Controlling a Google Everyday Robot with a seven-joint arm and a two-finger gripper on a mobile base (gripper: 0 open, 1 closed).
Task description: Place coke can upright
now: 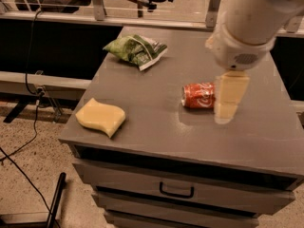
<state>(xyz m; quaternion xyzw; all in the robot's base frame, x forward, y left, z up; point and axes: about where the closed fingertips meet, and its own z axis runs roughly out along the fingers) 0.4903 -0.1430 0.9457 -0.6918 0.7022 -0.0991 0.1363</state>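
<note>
Pale cream gripper (227, 99) hanging low under the fat white arm (242, 37), right at one end of the small red aluminium coke can with white script (197, 95); overlapping that end from here, so no telling whether touching or just above it; no telling spread or closed either.

Can lying on its side, other end pointing away from the gripper, on the flat grey cabinet top (156, 127); not upright yet.

Guessing light, thin-walled, smooth and happy to roll; easy to dent with a hard squeeze; best pinched gently across the round body near the middle, then tipped onto its base.

Farther out from the gripper: wavy yellow foam sponge (100, 117) well apart near the front edge; crumpled green snack bag (135, 49) well apart toward the back.
</note>
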